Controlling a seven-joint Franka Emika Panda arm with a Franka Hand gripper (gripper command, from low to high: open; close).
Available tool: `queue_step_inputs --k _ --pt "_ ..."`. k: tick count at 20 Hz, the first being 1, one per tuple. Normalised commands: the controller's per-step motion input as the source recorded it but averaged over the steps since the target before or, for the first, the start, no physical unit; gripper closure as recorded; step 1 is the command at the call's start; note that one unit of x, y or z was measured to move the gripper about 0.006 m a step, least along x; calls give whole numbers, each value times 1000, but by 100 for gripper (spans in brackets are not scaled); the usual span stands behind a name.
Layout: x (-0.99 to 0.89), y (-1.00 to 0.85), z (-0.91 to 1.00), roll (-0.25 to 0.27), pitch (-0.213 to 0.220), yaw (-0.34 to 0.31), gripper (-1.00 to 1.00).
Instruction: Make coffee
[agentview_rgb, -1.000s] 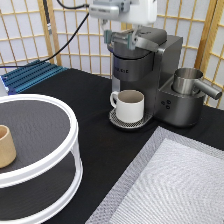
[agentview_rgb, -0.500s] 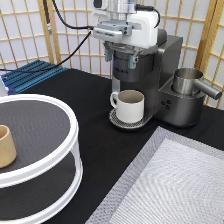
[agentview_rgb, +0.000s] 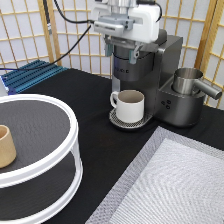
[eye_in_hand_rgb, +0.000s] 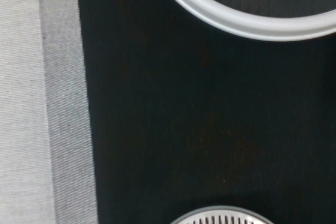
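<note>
Since the earlier frame, gripper (agentview_rgb: 121, 54) has shifted down, over coffee machine (agentview_rgb: 150, 75); finger state cannot be told. Keep alignment above mug (agentview_rgb: 129, 105).

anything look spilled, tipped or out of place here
Nothing stands out. The mug sits upright on the drip tray of the coffee machine, the wooden cup stands upright on the white stand, and no spill shows on the black table. The gripper is at the machine's top.
</note>
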Motion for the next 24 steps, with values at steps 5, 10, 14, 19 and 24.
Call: queue_step_inputs --k 5,10,14,19,24 --pt "141 -682 -430 239 9 -2 -100" --pt "100 -587 -812 156 0 -2 -100" --pt "-454 -304 -41 26 0 -23 -100" --pt "-414 -383 932 41 -2 0 -100" --pt "-608 154 1000 38 -93 -3 -100"
